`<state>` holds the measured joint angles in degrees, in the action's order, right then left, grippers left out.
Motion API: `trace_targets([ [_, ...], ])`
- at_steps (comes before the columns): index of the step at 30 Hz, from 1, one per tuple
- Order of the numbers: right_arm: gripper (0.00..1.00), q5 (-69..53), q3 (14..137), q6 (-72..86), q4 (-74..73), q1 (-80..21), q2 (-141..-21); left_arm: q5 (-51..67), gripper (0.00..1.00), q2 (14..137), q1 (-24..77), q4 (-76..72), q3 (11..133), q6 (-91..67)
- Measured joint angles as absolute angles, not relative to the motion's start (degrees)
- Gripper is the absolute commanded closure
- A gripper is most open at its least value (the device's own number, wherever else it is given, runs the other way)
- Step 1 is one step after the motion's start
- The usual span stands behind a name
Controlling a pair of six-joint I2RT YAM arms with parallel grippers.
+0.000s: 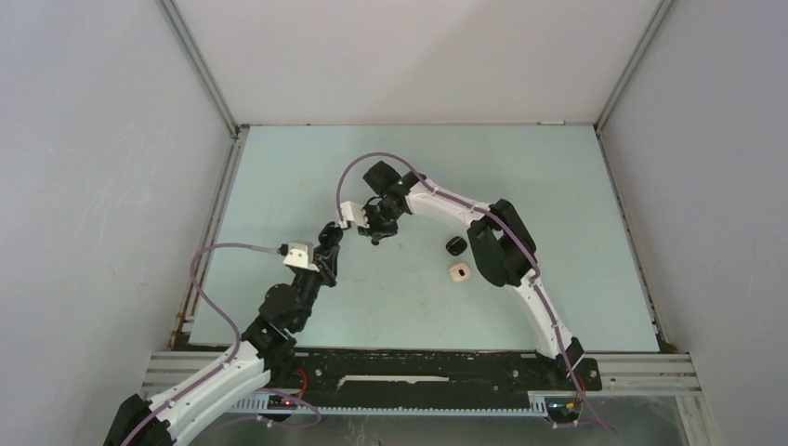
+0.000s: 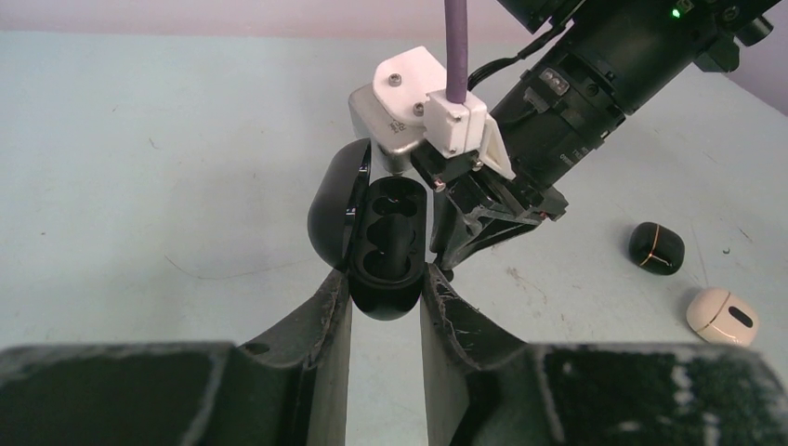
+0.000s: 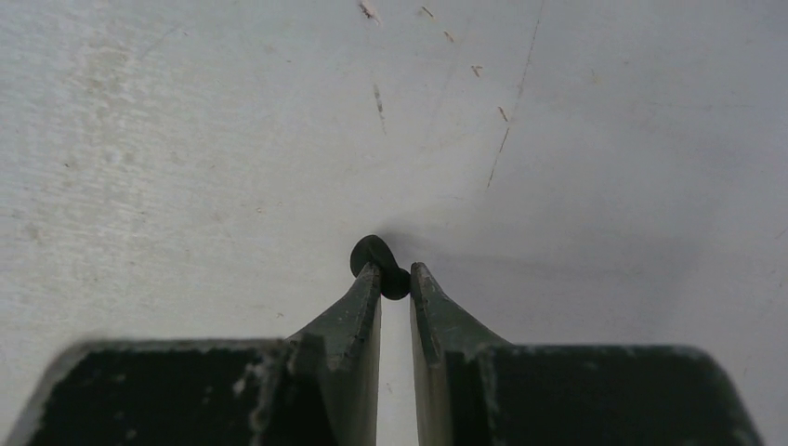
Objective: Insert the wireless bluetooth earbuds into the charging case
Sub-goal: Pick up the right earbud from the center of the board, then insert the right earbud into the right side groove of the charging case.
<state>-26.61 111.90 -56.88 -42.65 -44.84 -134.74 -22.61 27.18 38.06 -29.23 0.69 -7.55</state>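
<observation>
Slanting across right jaws' tips, black earbud

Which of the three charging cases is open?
The black case in the left gripper: its lid is swung back, baring the wells. The other black case and the whitish case lie shut.

Glossy black plastic charging case; smooth cream case; smooth black earbud; matt, scratched pale table.
</observation>
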Motion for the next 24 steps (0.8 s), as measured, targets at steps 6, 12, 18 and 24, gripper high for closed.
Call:
trace_targets([
  [6, 0.91, -26.11, 109.21, -53.89, -43.68, -44.31, -132.84, -22.24, 1.0, 27.38, 38.06, -29.06, 0.69, -7.57],
  [12, 0.94, -30.68, 95.53, -40.38, -39.99, -39.97, -125.12, -21.96, 1.0, 27.22, 38.06, -29.02, 0.69, -7.66],
  [18, 0.97, -36.49, 78.13, -25.43, -33.47, -31.94, -114.72, -21.52, 1.0, 27.24, 38.06, -29.04, 0.69, -8.05],
  [24, 0.97, -45.47, 68.45, -14.11, -27.51, -27.03, -104.81, -16.62, 1.0, 31.07, 38.04, -31.38, 0.69, -8.08],
])
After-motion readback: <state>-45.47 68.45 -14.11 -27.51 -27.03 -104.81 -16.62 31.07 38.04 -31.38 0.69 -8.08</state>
